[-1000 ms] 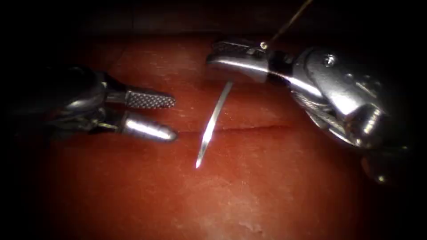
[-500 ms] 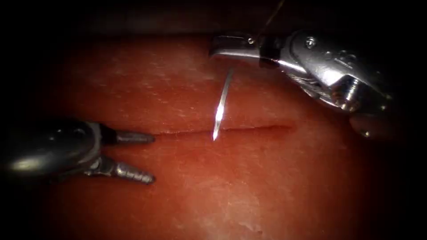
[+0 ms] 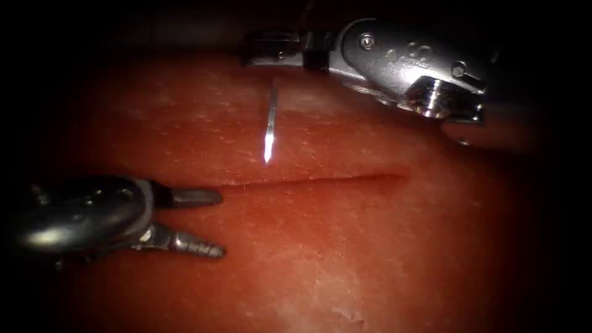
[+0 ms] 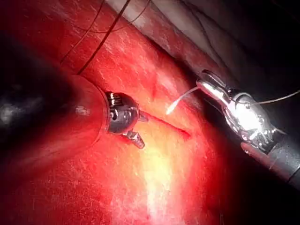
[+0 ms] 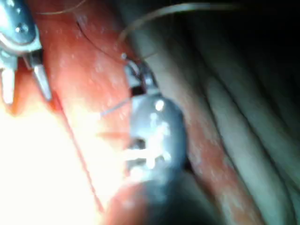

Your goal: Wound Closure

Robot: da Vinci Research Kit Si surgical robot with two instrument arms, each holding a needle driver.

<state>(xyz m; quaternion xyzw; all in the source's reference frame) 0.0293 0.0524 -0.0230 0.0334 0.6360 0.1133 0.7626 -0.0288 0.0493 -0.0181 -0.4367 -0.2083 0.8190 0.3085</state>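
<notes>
My right tool reaches in from the upper right, its jaws shut on the curved needle near its thread end. The needle hangs free of the tissue, tip down, just above the far edge of the cut near its left end. Thread trails from the needle end over the tissue. My left tool sits at the cut's left end, jaws open and holding nothing, both jaws on the near side of the cut line. The left wrist view shows the left tool, needle and right tool. The right wrist view shows the right tool holding the needle.
The cut runs as a thin dark line across the middle of the tissue. Pale folded cloth lies beyond the tissue's far edge. Loose thread arcs over that edge behind the right tool.
The right tool has carried the needle left and away from the cut, so its tip no longer crosses the line. The left tool dropped to the cut's left end, jaws still open.
</notes>
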